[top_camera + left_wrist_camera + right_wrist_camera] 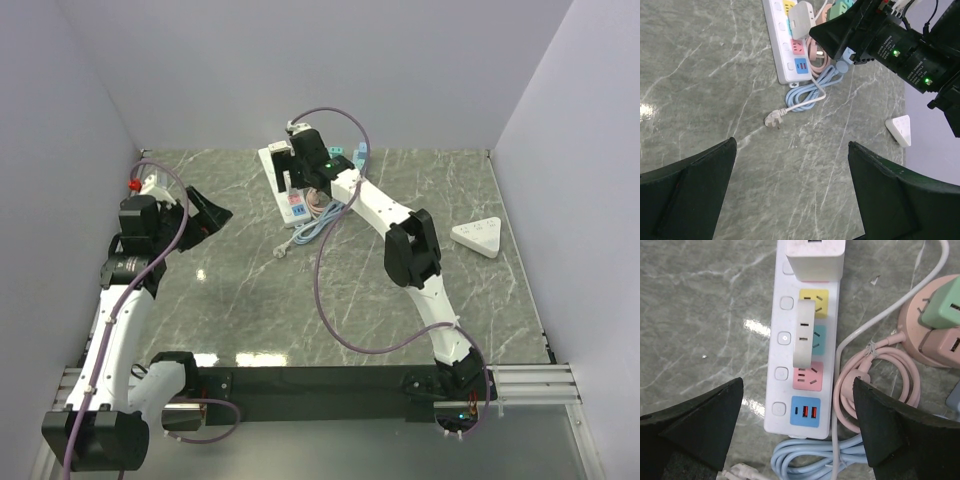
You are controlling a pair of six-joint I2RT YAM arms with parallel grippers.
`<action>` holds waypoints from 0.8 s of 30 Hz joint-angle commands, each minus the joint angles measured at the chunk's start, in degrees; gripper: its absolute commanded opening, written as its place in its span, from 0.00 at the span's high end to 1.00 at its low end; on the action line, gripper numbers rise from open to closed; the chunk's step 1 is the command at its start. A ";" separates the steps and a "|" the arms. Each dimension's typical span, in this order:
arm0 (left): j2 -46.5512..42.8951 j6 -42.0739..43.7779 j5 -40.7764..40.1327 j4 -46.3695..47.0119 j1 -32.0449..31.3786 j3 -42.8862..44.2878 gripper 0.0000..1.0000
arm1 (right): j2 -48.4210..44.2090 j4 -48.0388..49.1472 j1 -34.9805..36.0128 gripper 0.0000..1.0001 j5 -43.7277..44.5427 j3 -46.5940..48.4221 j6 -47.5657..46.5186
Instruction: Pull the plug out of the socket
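Saw the slim, smooth white plug seated in the teal outlet of the glossy plastic power strip on the veined stone table, noted the right gripper spread open above it and the left gripper open too, well apart, and feared slipping off slick rounded sides or dragging the loose strip up.

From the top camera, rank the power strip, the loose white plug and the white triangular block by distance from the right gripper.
1. Power strip, under the right gripper.
2. Loose white plug, lower in the view.
3. White triangular block, far right.
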 commanded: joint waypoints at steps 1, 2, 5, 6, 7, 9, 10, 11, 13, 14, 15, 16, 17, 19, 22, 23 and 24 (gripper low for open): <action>-1.99 -0.48 -1.17 1.70 -0.12 -1.90 0.01 | 0.76 -0.68 0.38 0.04 1.11 -0.14 0.47; -2.17 -0.56 -1.17 1.87 -0.03 -2.08 0.01 | 0.85 -1.29 0.47 0.04 0.85 -0.23 0.29; -1.73 -1.18 -0.64 2.75 -0.12 -2.61 0.01 | -0.29 -2.79 0.90 0.04 1.63 -3.28 0.03; -1.56 -1.27 -0.55 2.84 -0.12 -2.61 0.01 | -0.73 -2.79 0.99 0.04 2.33 -4.52 0.03; -1.38 -1.35 -0.38 3.02 -0.12 -2.53 0.01 | -1.17 -2.79 1.17 0.04 2.77 -5.67 0.29; -1.38 -1.44 -0.20 3.19 -0.12 -2.52 0.00 | -2.49 -2.53 1.26 0.04 3.65 -8.66 1.34; -1.38 -1.44 -0.12 3.28 -0.03 -2.53 0.01 | -2.84 -2.44 1.08 0.04 3.48 -9.54 1.78; -1.38 -1.44 -0.11 3.37 -0.03 -2.53 0.01 | -3.11 -2.53 1.17 0.04 3.31 -10.41 1.87; -1.47 -1.44 -0.29 3.55 -0.03 -2.88 0.01 | -2.93 -3.41 1.26 0.04 1.30 -10.60 1.87; -1.47 -1.44 -0.20 3.55 -0.12 -2.96 0.01 | -2.76 -3.76 1.26 0.06 0.68 -10.51 1.70; -1.38 -1.53 -0.12 3.55 -0.03 -3.05 0.01 | -2.84 -3.59 1.35 0.06 0.23 -10.86 1.70; -1.47 -1.62 -0.03 3.55 -0.12 -3.05 0.01 | -3.28 -3.06 1.43 0.05 -0.12 -11.56 1.52; -1.56 -1.71 0.06 3.55 -0.12 -3.14 0.00 | -4.33 -2.27 1.70 0.06 -0.64 -13.31 1.61; -1.99 -1.80 -0.03 3.46 -0.03 -3.40 0.01 | -5.30 -0.60 2.05 0.06 -0.74 -14.64 1.43; -2.70 -1.62 -0.55 3.02 -0.03 -3.76 0.01 | -6.01 -0.24 2.57 0.06 -1.35 -14.82 1.43; -2.79 -1.53 -0.64 3.02 -0.03 -3.93 0.01 | -5.57 -0.51 2.66 0.06 -1.70 -13.86 1.43; -2.87 -1.53 -0.55 3.02 -0.03 -4.19 0.01 | -5.40 -1.12 2.75 0.06 -2.05 -13.42 1.52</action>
